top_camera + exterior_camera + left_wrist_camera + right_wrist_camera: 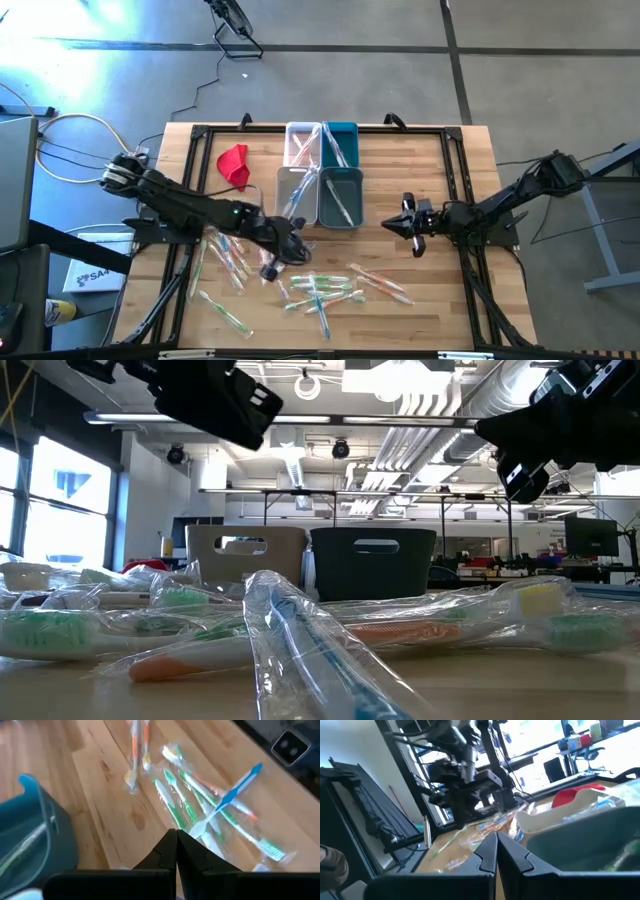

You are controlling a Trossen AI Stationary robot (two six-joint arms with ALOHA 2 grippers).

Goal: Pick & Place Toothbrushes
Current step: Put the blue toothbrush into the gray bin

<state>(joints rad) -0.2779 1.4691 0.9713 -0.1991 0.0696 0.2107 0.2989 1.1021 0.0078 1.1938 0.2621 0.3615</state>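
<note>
Wrapped toothbrushes lie loose on the wooden table in three groups: a left group (225,258), a middle pile (318,292) and a right pair (380,281). Some more lie in the bins (340,195). My left gripper (290,248) (176,834) is shut above the table between the left group and the pile. A blue-handled toothbrush (232,795) lies slantwise below its fingertips. My right gripper (392,227) (496,839) is shut, level, right of the bins, with nothing in it. My left gripper's shut fingertips (170,840) are well above the blue toothbrush's white head end (196,826). They do not touch it. The brush points away from the fingers over the pile of green ones.
Four small bins stand in a block at the table's far middle: white (303,143), teal (340,142), white (296,190), teal (340,195). A red cloth (235,164) lies left of them. A black frame (455,150) runs round the table. Bare wood shows near the right edge.
</note>
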